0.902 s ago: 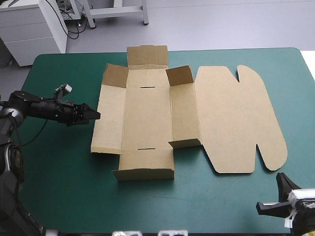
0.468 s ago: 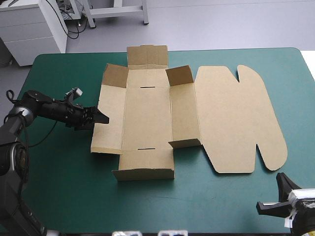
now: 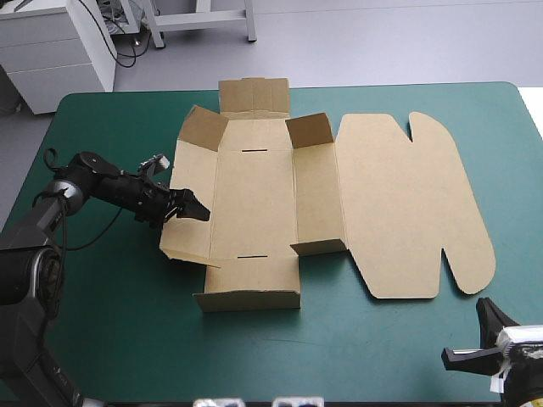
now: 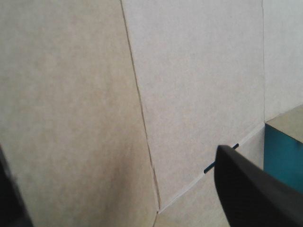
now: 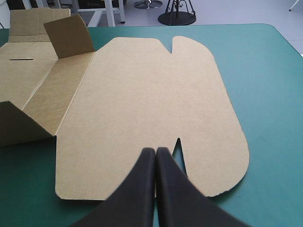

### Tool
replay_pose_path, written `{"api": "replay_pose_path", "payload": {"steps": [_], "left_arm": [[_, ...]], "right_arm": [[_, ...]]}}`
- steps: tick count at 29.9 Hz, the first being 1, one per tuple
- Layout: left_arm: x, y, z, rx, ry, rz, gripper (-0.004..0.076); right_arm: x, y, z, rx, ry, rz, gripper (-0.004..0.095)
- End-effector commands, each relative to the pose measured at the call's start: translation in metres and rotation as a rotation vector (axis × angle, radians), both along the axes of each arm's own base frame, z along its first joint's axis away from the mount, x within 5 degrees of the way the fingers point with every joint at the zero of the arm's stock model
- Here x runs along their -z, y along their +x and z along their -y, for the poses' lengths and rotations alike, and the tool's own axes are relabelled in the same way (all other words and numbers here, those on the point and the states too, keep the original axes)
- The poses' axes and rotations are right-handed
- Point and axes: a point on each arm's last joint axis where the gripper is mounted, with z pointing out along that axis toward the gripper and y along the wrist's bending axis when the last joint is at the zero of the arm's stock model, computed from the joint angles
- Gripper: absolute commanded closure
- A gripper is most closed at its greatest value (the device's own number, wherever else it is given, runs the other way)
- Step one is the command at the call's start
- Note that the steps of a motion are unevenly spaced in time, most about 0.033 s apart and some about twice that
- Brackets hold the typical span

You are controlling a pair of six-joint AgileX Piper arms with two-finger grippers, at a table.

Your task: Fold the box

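The left fingers [image 3: 193,212] stand wide apart, one at each side of the left wrist view, and brown board fills the space between them. Seen from above, their black tips reach in over the left edge of the box [image 3: 254,195], onto its left side panel [image 3: 188,182]. That panel's outer edge looks slightly lifted off the bench [image 3: 110,322]. Whether one finger sits beneath the board cannot be told.

The right fingers [image 5: 155,161] are pressed together in one pointed arch, holding nothing. They hang well above the bench's near right corner, just short of the near edge of the lid [image 5: 147,94], close to a narrow notch cut into that edge.

The box lies in the middle of the teal-green bench as an opened sheet. Its base panel lies flat, with a short slot at each end. The flap at the near end [image 3: 248,292] and the flap at the far end [image 3: 254,95] are tilted up. Small corner tabs stand upright beside them. The lid lies flat to the right, a broad rounded panel.
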Motion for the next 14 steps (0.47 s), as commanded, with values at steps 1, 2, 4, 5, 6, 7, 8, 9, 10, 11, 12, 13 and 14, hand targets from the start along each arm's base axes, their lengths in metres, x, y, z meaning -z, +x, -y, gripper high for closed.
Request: {"api": "replay_pose_path", "payload": {"steps": [1,2,4,5,6,7,8,9,10,11,12,13,14], "left_arm": [[-0.0242,-0.0011,0.0037,-0.042,-0.048,0.033,0.0322],[-0.0241,-0.0013,0.0028,-0.045,-0.048,0.028,0.0391],[-0.0245,-0.0022,0.003,-0.036,-0.049,0.02,0.0555],[-0.0245,-0.0022,0.003,-0.037,-0.049,0.021,0.0639],[-0.0245,-0.0019,0.0029,-0.039,-0.048,0.022,0.0703],[-0.0244,-0.0016,0.0028,-0.038,-0.045,0.029,0.0727],[-0.0243,-0.0016,0.0026,-0.037,-0.043,0.029,0.0731],[-0.024,-0.0018,0.0024,-0.036,-0.039,0.027,0.0731],[-0.0235,-0.0017,0.0018,-0.035,-0.03,0.029,0.0731],[-0.0228,-0.0019,0.0011,-0.034,-0.019,0.028,0.0731],[-0.0221,-0.0017,0.0003,-0.039,-0.008,0.026,0.0731],[-0.0216,-0.0021,-0.0002,-0.05,-0.003,0.011,0.0731],[-0.0212,-0.0026,-0.0004,-0.065,-0.001,-0.011,0.0731]], "right_arm": [[-0.0158,-0.0033,0.0006,0.005,-0.004,0.106,0.0927],[-0.0158,-0.0033,0.0006,0.005,-0.004,0.106,0.0928],[-0.0158,-0.0033,0.0006,0.005,-0.004,0.106,0.0927],[-0.0158,-0.0033,0.0006,0.005,-0.004,0.106,0.0927],[-0.0158,-0.0033,0.0006,0.005,-0.004,0.106,0.0927],[-0.0158,-0.0033,0.0006,0.005,-0.004,0.106,0.0927],[-0.0158,-0.0033,0.0006,0.005,-0.004,0.106,0.0928],[-0.0158,-0.0033,0.0006,0.005,-0.004,0.106,0.0927],[-0.0158,-0.0033,0.0006,0.005,-0.004,0.106,0.0927],[-0.016,-0.0033,0.0006,0.005,-0.004,0.108,0.0927],[-0.016,-0.0033,0.0006,0.005,-0.004,0.108,0.0927],[-0.0162,-0.0033,0.0006,0.006,-0.004,0.111,0.0927],[-0.0164,-0.0032,0.0007,0.006,-0.004,0.113,0.0927]]}}
